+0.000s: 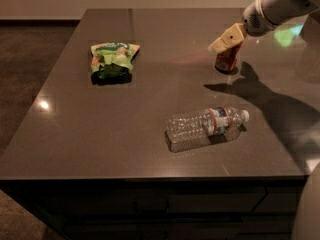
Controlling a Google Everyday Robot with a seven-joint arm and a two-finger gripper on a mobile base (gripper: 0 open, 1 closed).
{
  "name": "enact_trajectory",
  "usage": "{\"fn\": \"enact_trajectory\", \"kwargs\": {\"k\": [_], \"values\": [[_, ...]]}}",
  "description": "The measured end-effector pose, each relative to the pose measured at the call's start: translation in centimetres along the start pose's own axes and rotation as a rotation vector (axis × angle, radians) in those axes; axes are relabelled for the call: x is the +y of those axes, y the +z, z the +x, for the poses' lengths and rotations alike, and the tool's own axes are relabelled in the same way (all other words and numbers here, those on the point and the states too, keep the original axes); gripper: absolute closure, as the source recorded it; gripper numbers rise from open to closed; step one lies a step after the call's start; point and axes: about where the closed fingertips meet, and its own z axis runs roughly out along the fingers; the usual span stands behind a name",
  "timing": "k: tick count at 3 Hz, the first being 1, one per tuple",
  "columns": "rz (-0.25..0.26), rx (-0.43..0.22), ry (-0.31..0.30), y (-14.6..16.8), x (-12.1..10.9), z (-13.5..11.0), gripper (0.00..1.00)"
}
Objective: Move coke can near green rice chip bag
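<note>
The coke can point(227, 60) is red and stands upright on the dark table at the back right. My gripper point(226, 40) reaches in from the upper right and sits right at the can's top, covering its upper part. The green rice chip bag point(112, 59) lies flat at the back left of the table, far to the left of the can.
A clear plastic water bottle point(205, 127) lies on its side near the table's front edge point(150, 176), between me and the can. My arm's shadow falls across the right side of the table. Dark floor lies to the left.
</note>
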Motion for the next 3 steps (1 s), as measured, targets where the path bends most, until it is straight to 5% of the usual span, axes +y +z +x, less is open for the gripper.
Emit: {"fn": "enact_trajectory", "kwargs": {"k": [1,2,3], "values": [[0.014,-0.004,0.027,0.88,-0.99,-0.16,0.0],[0.021,0.008,0.036,1.53,-1.49,-0.3,0.13],[0.028,0.026,0.029,1.73,-1.75,-0.47,0.36]]}}
